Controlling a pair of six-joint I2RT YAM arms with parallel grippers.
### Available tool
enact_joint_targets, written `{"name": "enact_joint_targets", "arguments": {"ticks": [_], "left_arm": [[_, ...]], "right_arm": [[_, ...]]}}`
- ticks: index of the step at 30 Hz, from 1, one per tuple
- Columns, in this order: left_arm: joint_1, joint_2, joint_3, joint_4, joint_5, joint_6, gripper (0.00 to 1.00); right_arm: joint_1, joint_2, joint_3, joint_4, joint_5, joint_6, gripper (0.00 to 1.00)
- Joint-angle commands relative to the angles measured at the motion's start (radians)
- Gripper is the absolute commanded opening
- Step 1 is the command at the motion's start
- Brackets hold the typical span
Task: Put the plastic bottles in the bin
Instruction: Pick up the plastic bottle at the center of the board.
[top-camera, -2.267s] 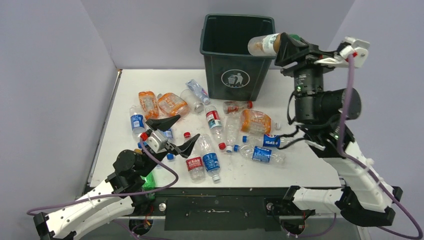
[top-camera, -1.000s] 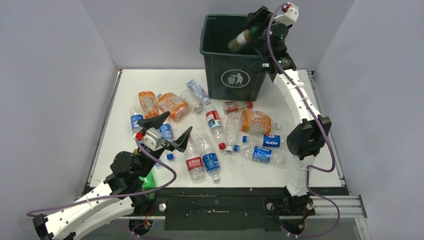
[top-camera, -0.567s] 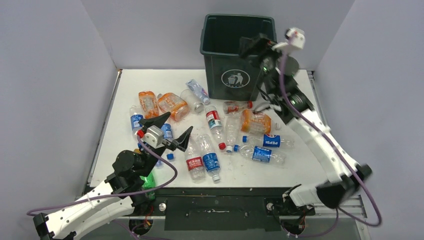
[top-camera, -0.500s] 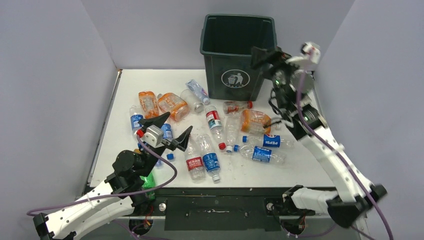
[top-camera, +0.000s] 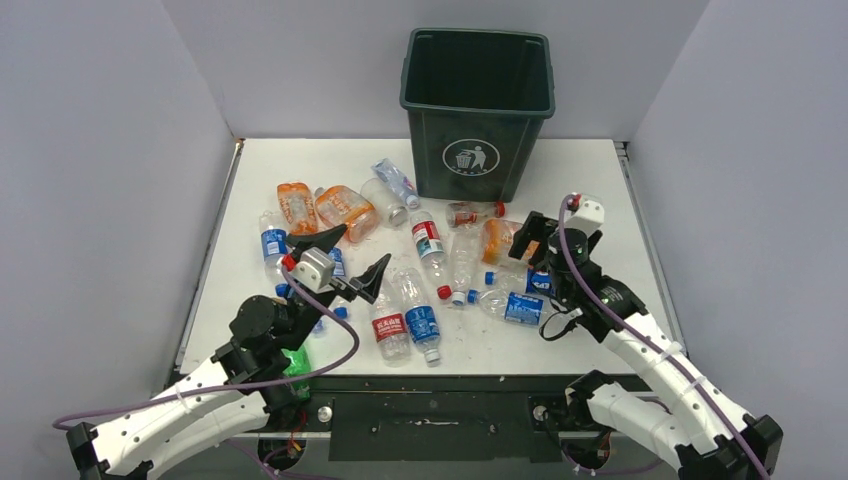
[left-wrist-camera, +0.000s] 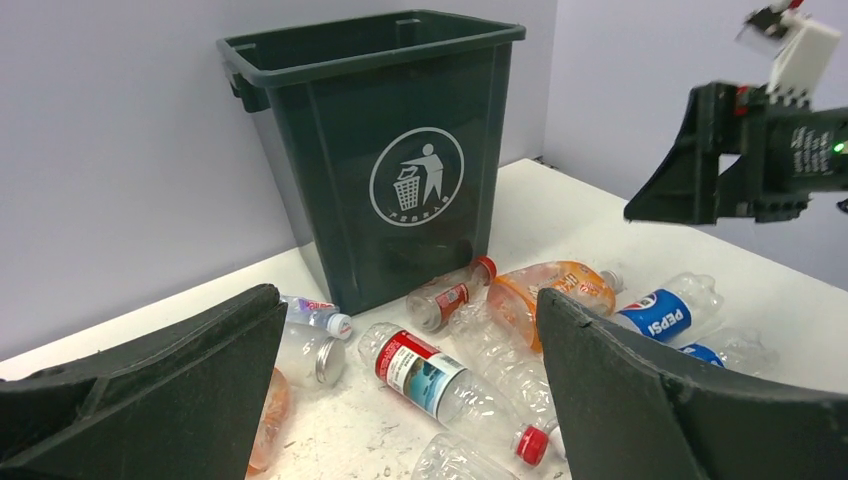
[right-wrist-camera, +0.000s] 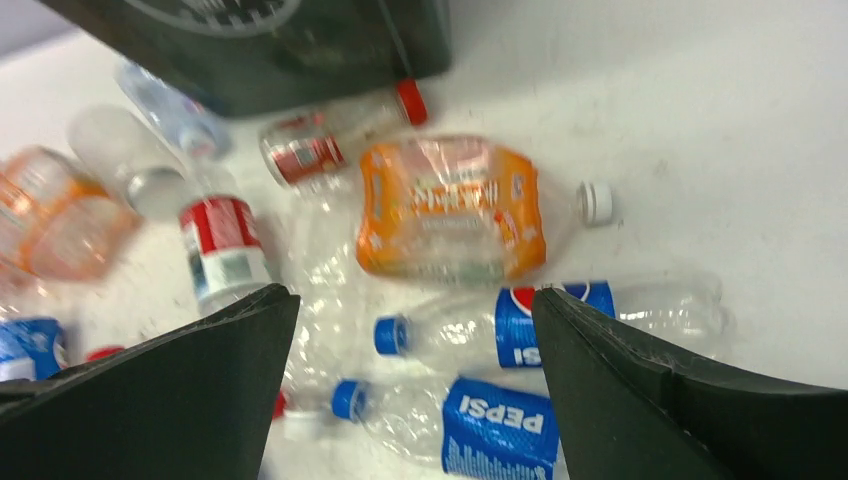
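The dark green bin (top-camera: 478, 100) stands at the back of the table, its logo facing me (left-wrist-camera: 416, 176). Plastic bottles lie scattered in front of it. My right gripper (top-camera: 530, 250) hangs open and empty low over an orange bottle (right-wrist-camera: 450, 210) and two Pepsi bottles (right-wrist-camera: 600, 320) (right-wrist-camera: 490, 425). My left gripper (top-camera: 368, 243) hovers open and empty near the front left. It faces a clear red-labelled bottle (left-wrist-camera: 430, 372). Two more orange bottles (top-camera: 345, 208) (top-camera: 296, 205) lie at the back left. A green one (top-camera: 295, 362) sits by the left arm at the table's near edge.
Grey walls close the table (top-camera: 600, 170) on the left, back and right. Caps sit on some of the bottles, some red (top-camera: 374, 269) and some white (top-camera: 556, 252). A bare strip of table runs right of the bin.
The right arm let a bottle go into the bin, then swung down and forward to hover over the bottles at the front right. The left arm has hardly moved.
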Motion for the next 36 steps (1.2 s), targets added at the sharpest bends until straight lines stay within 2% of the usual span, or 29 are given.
{"name": "enact_joint_targets", "arguments": {"ticks": [1,3,6,8,10,12,16,21,27,36], "left_arm": [[-0.004,0.023,0.044,-0.012,0.052,0.021,0.96],[-0.005,0.04,0.059,-0.033,0.058,0.023,0.96],[-0.007,0.059,0.066,-0.046,0.065,0.023,0.96],[-0.007,0.066,0.067,-0.045,0.077,0.02,0.96],[-0.007,0.072,0.069,-0.046,0.086,0.017,0.96],[-0.007,0.076,0.071,-0.049,0.09,0.015,0.96],[-0.007,0.085,0.071,-0.052,0.084,0.013,0.96],[-0.008,0.095,0.076,-0.061,0.074,0.016,0.96],[-0.009,0.096,0.082,-0.07,0.082,0.017,0.96],[-0.009,0.116,0.087,-0.072,0.084,-0.001,0.96]], "right_arm": [[-0.002,-0.018,-0.063,-0.057,-0.118,0.08,0.91],[0.004,-0.042,-0.088,-0.03,-0.197,0.064,0.92],[0.052,0.023,-0.026,-0.13,-0.231,0.009,0.93],[0.143,0.11,0.037,-0.268,-0.156,0.008,0.93],[0.273,0.166,0.061,-0.338,-0.012,0.022,0.91],[0.361,0.243,0.067,-0.385,0.071,0.035,0.9],[0.448,0.368,0.048,-0.369,0.118,0.038,0.9],[0.457,0.427,0.032,-0.317,0.134,-0.005,0.9],[0.401,0.483,0.058,-0.278,0.128,-0.036,0.9],[0.37,0.298,-0.062,0.057,-0.081,0.043,0.9]]}}
